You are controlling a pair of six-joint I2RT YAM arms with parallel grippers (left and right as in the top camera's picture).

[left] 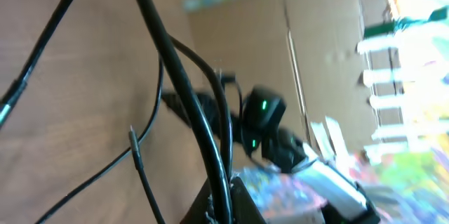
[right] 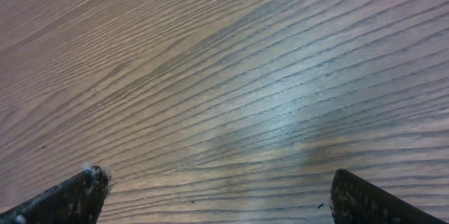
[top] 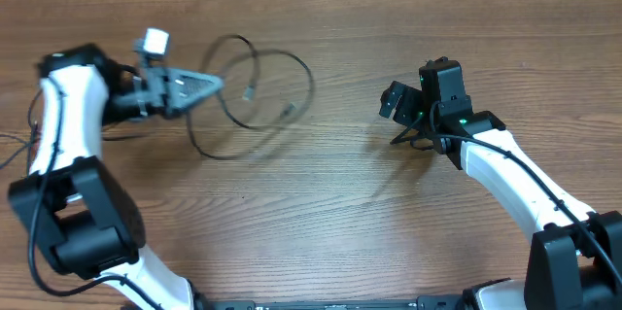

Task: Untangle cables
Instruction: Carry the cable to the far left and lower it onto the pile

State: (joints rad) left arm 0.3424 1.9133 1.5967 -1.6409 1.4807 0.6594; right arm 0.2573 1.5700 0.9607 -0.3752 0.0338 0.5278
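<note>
A cable is hanging in a loose tangle of overlapping loops from the left gripper, above the left-centre of the wooden table (top: 321, 213), with two small plug ends (top: 289, 111) showing inside the loops. The left gripper (top: 212, 84) is moving high above the table with its jaws closed, and in the left wrist view one strand (left: 188, 97) is running straight down into the closed tips, so it is gripping that strand. The right gripper (top: 397, 106) is hovering well apart from the tangle, to its right. Its fingers (right: 84, 189) are standing wide apart over bare wood and holding nothing. Judging from this, the step in hand is carrying the held cable to the left side of the table. The next move is probably letting go of the cable there, with the right gripper staying where it is. No containers are showing in any view.
</note>
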